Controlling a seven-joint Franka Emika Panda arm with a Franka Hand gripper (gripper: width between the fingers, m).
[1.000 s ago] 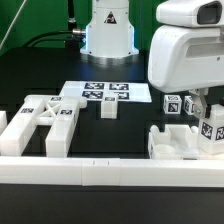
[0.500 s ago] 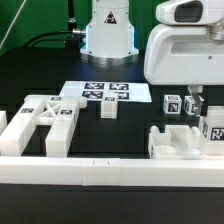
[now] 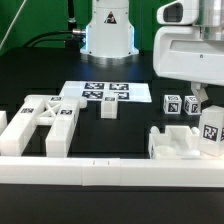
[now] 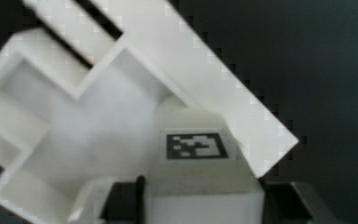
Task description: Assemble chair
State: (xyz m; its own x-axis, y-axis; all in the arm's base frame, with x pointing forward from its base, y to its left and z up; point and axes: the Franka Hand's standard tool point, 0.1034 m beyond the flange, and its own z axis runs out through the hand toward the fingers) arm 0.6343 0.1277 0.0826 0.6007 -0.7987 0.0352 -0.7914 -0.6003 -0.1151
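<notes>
Jaws clamped on a white tagged block point(image 3: 210, 131), upright beside the notched slab point(image 3: 176, 141) near the table's edge on the exterior view's right; can't tell if they touch. Cross-braced frame point(image 3: 45, 116) sits well apart toward the opposite edge. Block's prob. light, stiff, slick plastic, so grip flat opposite faces and keep it square.

Robotics lab bench — black table point(image 3: 40, 70), tag-printed marker board point(image 3: 100, 93), robot arm's white base point(image 3: 108, 30), white border rail point(image 3: 100, 172) in front
</notes>
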